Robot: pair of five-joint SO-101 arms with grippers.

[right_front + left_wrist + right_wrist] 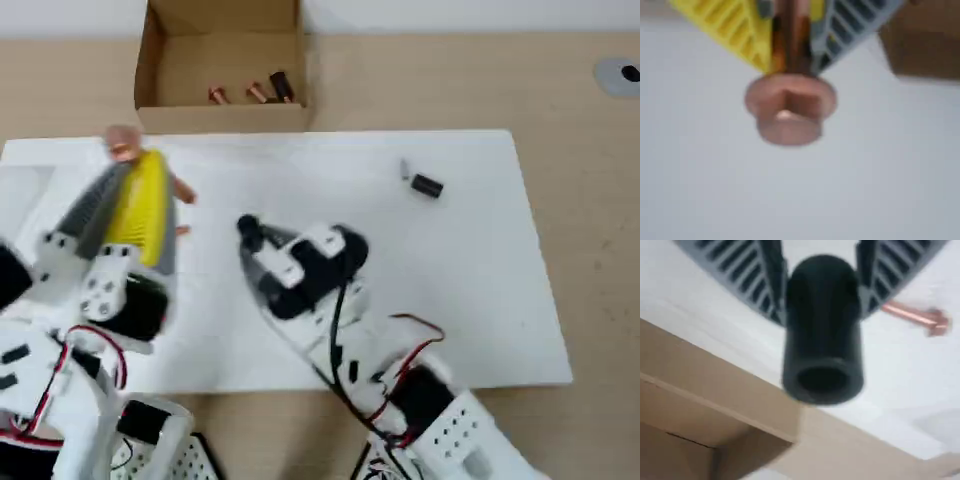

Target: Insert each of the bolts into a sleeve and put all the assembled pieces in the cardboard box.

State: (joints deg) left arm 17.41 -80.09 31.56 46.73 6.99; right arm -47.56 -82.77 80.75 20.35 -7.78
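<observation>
Two grippers, both loaded. Wooden table [580, 180] carries a white sheet [470, 300]. The cardboard box [220, 118] sits at the sheet's far edge, left of centre, with small copper and black pieces [257, 92] inside. Left gripper [125, 155] clamps a copper bolt [790, 110] near the box's left corner. Right gripper [250, 235] clamps a black sleeve [822, 330] mid-sheet. Spare sleeve [427, 186] lies far right on the sheet. Loose bolt [920, 317] lies between the grippers.

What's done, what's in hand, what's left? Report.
Done: a few pieces lie in the cardboard box. In hand: the left gripper holds a copper bolt, the right gripper a black sleeve, not yet joined. Left: a loose bolt and a loose sleeve on the white mat.
</observation>
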